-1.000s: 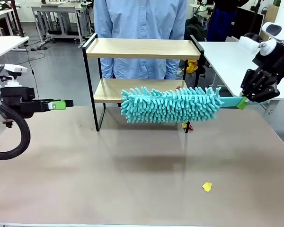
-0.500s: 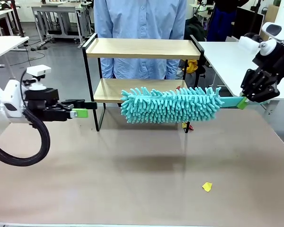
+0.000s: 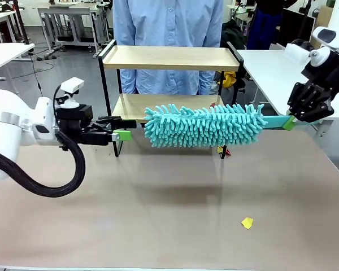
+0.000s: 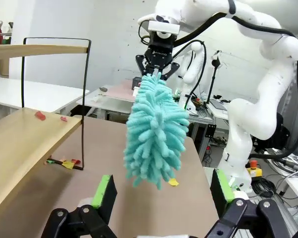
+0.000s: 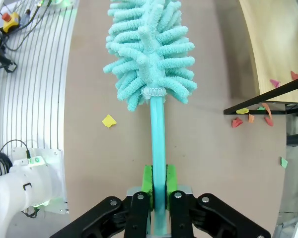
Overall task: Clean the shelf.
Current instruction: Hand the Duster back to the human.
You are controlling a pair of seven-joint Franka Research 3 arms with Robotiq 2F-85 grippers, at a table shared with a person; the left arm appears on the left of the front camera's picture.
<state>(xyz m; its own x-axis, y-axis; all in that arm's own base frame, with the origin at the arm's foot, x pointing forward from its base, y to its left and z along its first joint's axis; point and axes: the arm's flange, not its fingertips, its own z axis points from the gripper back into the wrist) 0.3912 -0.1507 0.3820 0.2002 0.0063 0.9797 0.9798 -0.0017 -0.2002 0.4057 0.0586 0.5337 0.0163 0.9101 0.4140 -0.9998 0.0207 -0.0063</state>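
The shelf (image 3: 169,57) stands at the table's far side, two light boards in a black frame. Small red scraps (image 4: 39,115) lie on its lower board (image 4: 20,144). A fluffy turquoise duster (image 3: 203,125) hangs level in front of the lower board, above the table. My right gripper (image 3: 291,121) is shut on its handle (image 5: 158,144) at the right. My left gripper (image 3: 121,134) is open and holds nothing, close to the shelf's left front leg. In the left wrist view its green pads (image 4: 104,191) stand wide apart, facing the duster's tip (image 4: 154,129).
A yellow paper scrap (image 3: 247,223) lies on the table toward the front right. Red and yellow scraps (image 3: 223,150) sit by the shelf's right front foot. A person in a light blue shirt (image 3: 166,22) stands behind the shelf. A white table (image 3: 271,73) is at the right.
My left arm has moved right toward the shelf's left leg, gripper still open. The right arm and the duster have not moved.
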